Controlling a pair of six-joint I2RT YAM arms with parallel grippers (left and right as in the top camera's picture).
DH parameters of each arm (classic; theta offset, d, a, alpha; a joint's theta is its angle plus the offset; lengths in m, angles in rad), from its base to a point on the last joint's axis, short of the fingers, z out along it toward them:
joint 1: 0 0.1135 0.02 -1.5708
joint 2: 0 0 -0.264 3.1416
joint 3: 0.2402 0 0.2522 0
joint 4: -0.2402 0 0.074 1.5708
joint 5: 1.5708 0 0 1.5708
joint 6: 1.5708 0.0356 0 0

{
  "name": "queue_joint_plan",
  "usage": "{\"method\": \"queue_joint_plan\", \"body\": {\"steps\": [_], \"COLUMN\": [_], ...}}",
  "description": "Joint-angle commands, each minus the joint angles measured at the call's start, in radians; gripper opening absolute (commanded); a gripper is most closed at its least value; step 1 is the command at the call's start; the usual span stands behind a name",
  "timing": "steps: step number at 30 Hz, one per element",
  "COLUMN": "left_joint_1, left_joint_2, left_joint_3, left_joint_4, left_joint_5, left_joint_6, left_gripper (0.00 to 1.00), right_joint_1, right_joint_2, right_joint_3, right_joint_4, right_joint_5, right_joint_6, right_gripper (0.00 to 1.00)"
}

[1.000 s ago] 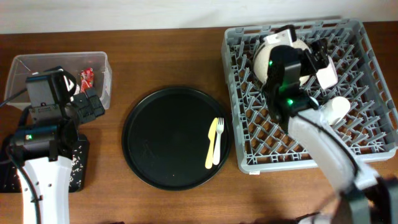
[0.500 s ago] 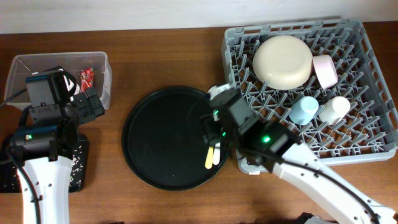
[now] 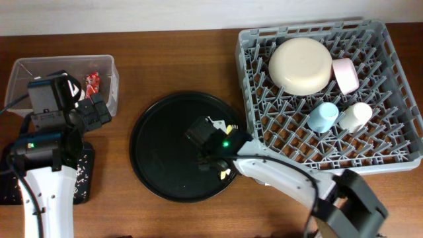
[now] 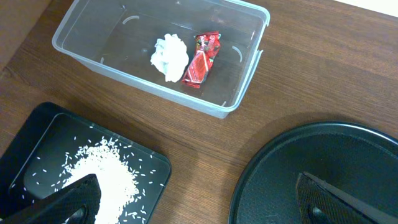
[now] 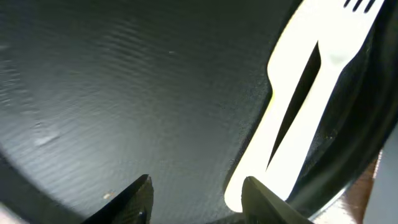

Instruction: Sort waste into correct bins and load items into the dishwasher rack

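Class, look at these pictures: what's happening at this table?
The right gripper hangs open over the round black tray, beside the cutlery lying there. Plate, pink bowl, blue cup and white cup sit in the rack. Tissue and wrapper lie in the clear tub, rice in the rectangular tray. The left gripper is open, holding nothing.

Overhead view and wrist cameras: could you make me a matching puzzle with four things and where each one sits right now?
Things:
1. tissue
2. rice grains
3. cream plate
4. cutlery

Places:
A. grey rack
B. round black tray
C. clear tub
D. rectangular black tray

Pairs: 1-C, 2-D, 3-A, 4-B
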Motion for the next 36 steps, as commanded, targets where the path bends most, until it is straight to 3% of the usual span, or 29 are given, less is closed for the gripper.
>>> {"method": "queue_joint_plan", "body": {"steps": [1, 7, 10, 24, 36], "left_joint_1": [0.002, 0.002, 0.002, 0.002, 0.002], "left_joint_2": [-0.005, -0.005, -0.005, -0.005, -0.005], "left_joint_3": [0.013, 0.013, 0.013, 0.013, 0.013], "left_joint_4": [0.000, 0.001, 0.001, 0.001, 0.001], "left_joint_5": [-0.007, -0.007, -0.007, -0.007, -0.007], "left_joint_6": [0.003, 0.003, 0.003, 0.003, 0.003], "left_gripper": [0.99, 0.99, 0.99, 0.99, 0.99], "right_joint_1": [-0.024, -0.096, -0.100, -0.101, -0.100], "right_joint_2": [0.067, 0.087, 0.087, 0.168, 0.168], "right_joint_3": [0.006, 0.005, 0.005, -0.045, -0.045], "right_joint_4": [0.006, 0.007, 0.027, 0.124, 0.132], "right_joint_5": [0.062, 0.070, 0.069, 0.092, -0.081], "right_joint_6": [0.031, 0.030, 0.030, 0.031, -0.001], "right_gripper": [0.50, 0.49, 0.43, 0.43, 0.37]}}
